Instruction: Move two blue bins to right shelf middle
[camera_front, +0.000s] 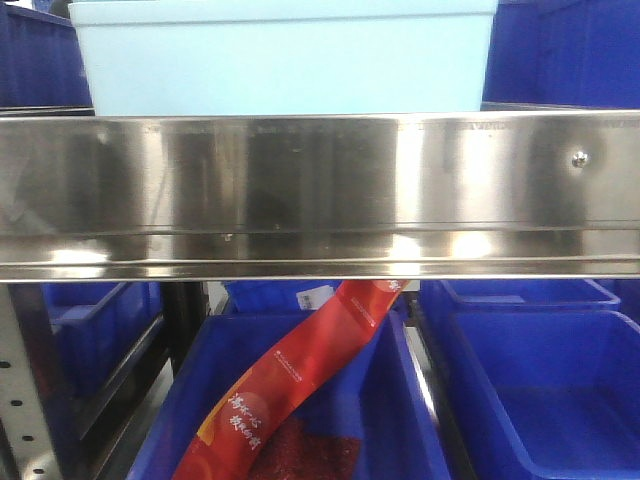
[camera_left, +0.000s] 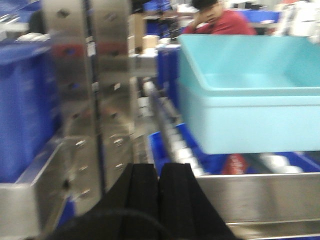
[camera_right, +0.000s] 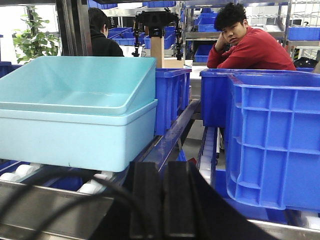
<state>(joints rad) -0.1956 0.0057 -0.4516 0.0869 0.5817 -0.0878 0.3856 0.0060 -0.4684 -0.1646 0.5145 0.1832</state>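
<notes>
Two pale aqua bins (camera_right: 75, 130) sit nested on the roller tier behind the shiny steel front rail (camera_front: 320, 190); the inner one (camera_right: 80, 82) is tilted. They show in the front view (camera_front: 285, 55) and the left wrist view (camera_left: 250, 100). My left gripper (camera_left: 159, 172) is shut and empty, in front of the rail, left of the bins. My right gripper (camera_right: 164, 170) is shut and empty, just right of the bins' front corner.
Dark blue ribbed crates (camera_right: 272, 140) stand right of the aqua bins and behind them (camera_right: 170, 97). A steel upright (camera_left: 90, 90) stands at the left. Below the rail, blue crates (camera_front: 530, 390) and a red packet (camera_front: 290, 385). Two people (camera_right: 250, 45) are behind the rack.
</notes>
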